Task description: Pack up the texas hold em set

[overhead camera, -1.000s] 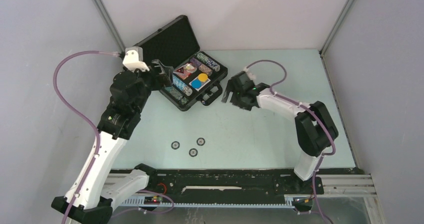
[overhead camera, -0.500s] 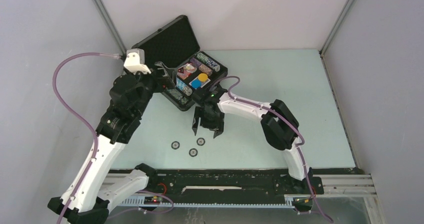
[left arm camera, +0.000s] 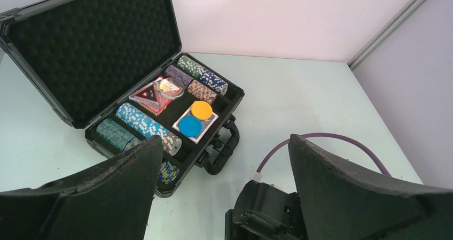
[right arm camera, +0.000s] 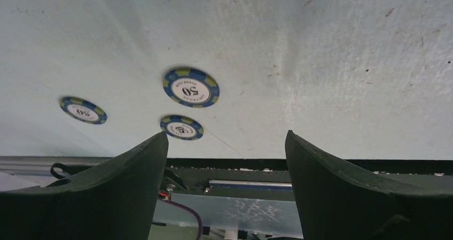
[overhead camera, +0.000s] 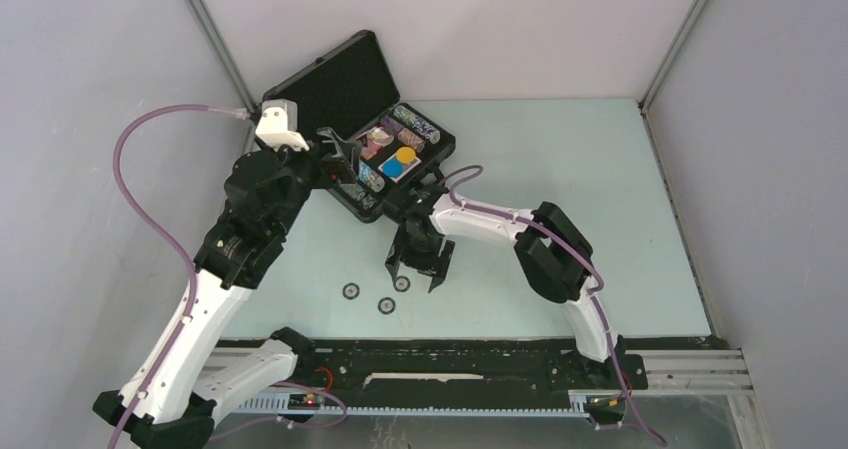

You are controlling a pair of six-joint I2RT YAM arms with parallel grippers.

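Top external view shows the pale green table (overhead camera: 548,173) with the black case (overhead camera: 335,84) lying open at its far left, lid propped back toward the corner. Its trays are already lined with rows of chips, card decks and 2 round buttons, 1 orange and 1 blue. The left gripper (overhead camera: 338,151) hangs over the case's near left end, jaws spread wide and holding nothing. Its wrist view looks between the fingers onto the foam-lined lid and the filled trays. The right gripper (overhead camera: 414,277) is out in front of the case, toward the arm bases, tilted down at the table with jaws parted and empty. The 3 loose chips lie flat on the bare table beside it, well apart from the case. The nearest chip (overhead camera: 401,283) is by the fingertips, the second chip (overhead camera: 385,305) just beyond it toward the bases, and the third chip (overhead camera: 351,291) off to the side. In the right wrist view the nearest chip (right arm camera: 191,87), marked 50, lies ahead of the open jaws and a little left of their centre line. The right arm is plainly the nearer of the 2 for this pickup. The chip is a flat round disc with no long axis to line up on, so the likely need is a small shift toward it and a descent until the fingers straddle its thin rim.
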